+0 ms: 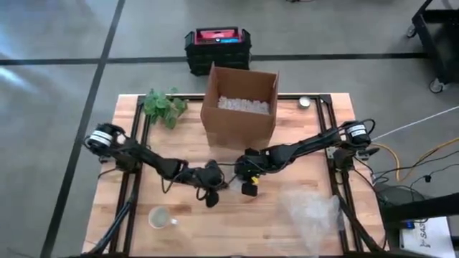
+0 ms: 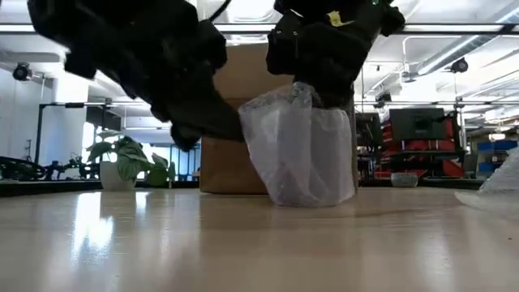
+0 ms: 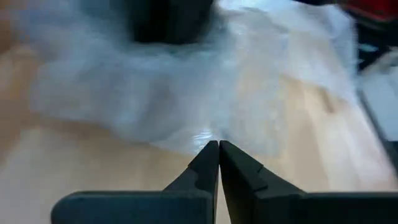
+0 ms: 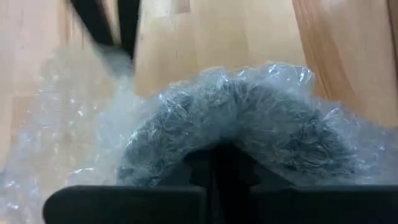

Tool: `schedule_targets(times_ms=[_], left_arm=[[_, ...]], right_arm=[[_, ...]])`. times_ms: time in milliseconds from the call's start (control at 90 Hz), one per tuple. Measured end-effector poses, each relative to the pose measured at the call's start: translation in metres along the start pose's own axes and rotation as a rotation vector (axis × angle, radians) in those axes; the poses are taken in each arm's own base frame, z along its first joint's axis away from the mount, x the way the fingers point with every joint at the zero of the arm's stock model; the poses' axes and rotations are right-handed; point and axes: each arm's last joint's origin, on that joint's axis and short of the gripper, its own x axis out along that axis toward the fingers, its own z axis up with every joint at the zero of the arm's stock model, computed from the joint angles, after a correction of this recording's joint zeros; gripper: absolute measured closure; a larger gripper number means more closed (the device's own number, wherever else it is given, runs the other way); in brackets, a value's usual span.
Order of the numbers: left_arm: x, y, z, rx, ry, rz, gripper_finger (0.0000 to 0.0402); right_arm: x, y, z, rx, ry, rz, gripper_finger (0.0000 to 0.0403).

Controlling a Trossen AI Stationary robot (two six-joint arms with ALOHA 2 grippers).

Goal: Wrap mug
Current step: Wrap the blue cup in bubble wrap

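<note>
A pale mug (image 1: 159,217) stands on the table near the front left, apart from both grippers. Mid-table, a bunched piece of bubble wrap (image 2: 300,154) hangs under my right gripper (image 1: 249,185), which is shut on its top. Whether anything is inside it I cannot tell. The right wrist view shows the wrap (image 4: 249,124) humped over the fingers, hiding them. My left gripper (image 3: 217,146) is just left of the bundle, shut at the wrap's edge (image 1: 211,192). My left gripper has its shut fingertips at the near edge of the bubble wrap (image 3: 205,134), coming level from the table's left. It seems to pinch one thin edge only at the tips. My right gripper holds the gathered top of the bundle (image 2: 304,93) from above, fingers pointing down and covered by the wrap. The bundle hangs upright below it, its lower end (image 2: 304,199) at the tabletop.
An open cardboard box (image 1: 240,107) with white filling stands just behind the grippers. A green plant (image 1: 163,106) is at the far left, a small round tin (image 1: 305,102) at the far right. A loose heap of bubble wrap (image 1: 312,211) lies front right.
</note>
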Motion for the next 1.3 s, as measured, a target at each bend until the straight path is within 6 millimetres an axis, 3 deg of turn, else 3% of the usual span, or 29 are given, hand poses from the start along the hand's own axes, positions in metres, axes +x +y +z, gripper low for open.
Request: schedule_targets(times_ms=[178, 411, 744, 989, 1300], left_arm=[[0.006, -0.01, 0.025, 0.067, -0.106, 0.023, 0.0402], [0.012, -0.011, 0.054, 0.166, -0.067, 0.124, 0.0402], [0.023, 0.003, 0.044, 0.129, -0.002, 0.206, 0.0402], [0.003, -0.003, 0.051, 0.137, 0.057, 0.165, 0.0402], [-0.007, -0.004, 0.052, 0.136, 0.093, 0.19, 0.0402]], right_arm=[[0.001, 0.0, 0.001, 0.001, -0.019, -0.008, 0.04], [0.001, 0.0, 0.001, 0.012, -0.027, -0.007, 0.04], [0.002, 0.006, 0.004, 0.042, -0.08, 0.01, 0.04], [-0.007, 0.013, 0.014, 0.105, -0.035, 0.058, 0.04], [-0.037, 0.01, 0.032, -0.01, 0.108, 0.017, 0.04]])
